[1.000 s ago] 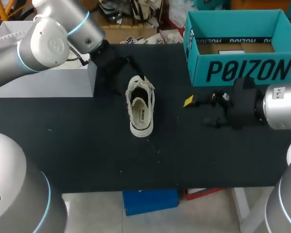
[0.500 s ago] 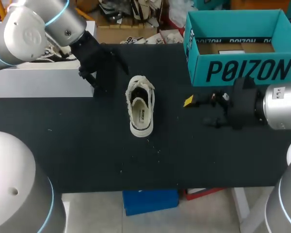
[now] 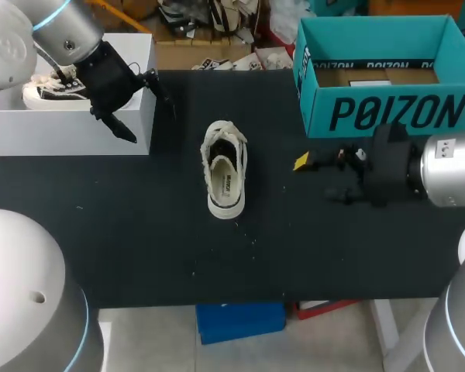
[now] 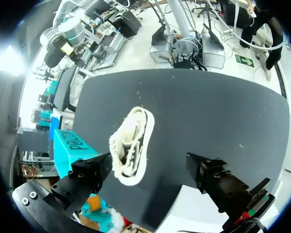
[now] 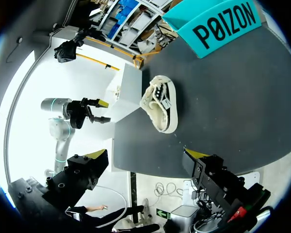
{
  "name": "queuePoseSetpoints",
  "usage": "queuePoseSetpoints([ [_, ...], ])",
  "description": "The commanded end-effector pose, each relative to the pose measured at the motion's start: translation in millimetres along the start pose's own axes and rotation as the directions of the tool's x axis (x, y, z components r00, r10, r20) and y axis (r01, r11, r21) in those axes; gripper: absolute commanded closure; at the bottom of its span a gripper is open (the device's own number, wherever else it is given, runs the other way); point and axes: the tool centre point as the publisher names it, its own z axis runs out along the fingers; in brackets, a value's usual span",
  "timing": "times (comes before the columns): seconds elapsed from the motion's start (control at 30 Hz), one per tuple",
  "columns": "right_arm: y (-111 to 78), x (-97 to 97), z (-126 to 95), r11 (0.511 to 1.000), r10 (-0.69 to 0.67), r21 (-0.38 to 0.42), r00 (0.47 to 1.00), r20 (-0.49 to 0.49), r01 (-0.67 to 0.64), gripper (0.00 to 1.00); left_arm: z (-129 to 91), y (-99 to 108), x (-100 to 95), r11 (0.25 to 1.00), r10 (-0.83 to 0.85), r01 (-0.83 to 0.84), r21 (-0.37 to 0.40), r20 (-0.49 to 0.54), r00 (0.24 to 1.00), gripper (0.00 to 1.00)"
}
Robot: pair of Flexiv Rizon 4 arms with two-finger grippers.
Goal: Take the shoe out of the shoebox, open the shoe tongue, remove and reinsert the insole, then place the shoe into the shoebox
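A white low-top shoe (image 3: 225,177) lies alone on the black table (image 3: 139,232), its opening facing up and its laces loose. The teal shoebox (image 3: 387,108) stands open at the back right. My left gripper (image 3: 143,105) hangs open beside the white box, well left of the shoe and holding nothing. In the left wrist view the shoe (image 4: 131,148) lies ahead of the wide-apart fingers of that gripper (image 4: 153,177). My right gripper (image 3: 319,178) is open just in front of the shoebox, to the right of the shoe. The right wrist view shows the shoe (image 5: 161,104) ahead of the empty gripper (image 5: 148,162).
An open white box (image 3: 70,128) stands at the back left with a second shoe (image 3: 50,87) inside it. The shoebox (image 5: 218,22) holds a brown cardboard insert (image 3: 372,76). Small white specks dot the table in front of the shoe.
My left arm has drawn back leftward from the shoe's toe end to the white box. The shoe and the right arm have not moved.
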Motion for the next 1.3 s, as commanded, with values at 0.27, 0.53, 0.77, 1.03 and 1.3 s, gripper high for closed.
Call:
queuePoseSetpoints([
  [0.27,39.9,10.3,20,0.918,-0.324,0.337,0.886,0.332,0.21,0.0,-1,-2,0.9,1.0,0.001,-0.001,-0.004,-0.002,1.0,0.0],
  [0.53,71.0,21.2,61,0.729,-0.664,0.599,0.555,0.501,0.331,0.0,-1,-2,0.9,1.0,0.001,-0.001,-0.004,-0.002,1.0,0.0],
  [0.77,72.3,24.4,65,0.712,-0.685,0.612,0.533,0.497,0.345,0.0,-1,-2,0.9,1.0,0.001,-0.001,-0.004,-0.002,1.0,0.0],
  [1.03,72.3,24.4,65,0.712,-0.685,0.612,0.533,0.497,0.345,0.0,-1,-2,0.9,1.0,0.001,-0.001,-0.004,-0.002,1.0,0.0],
  [1.3,95.2,12.4,103,0.668,-0.736,0.646,0.456,0.501,0.37,0.0,-1,-2,0.9,1.0,0.001,-0.001,-0.004,-0.002,1.0,0.0],
])
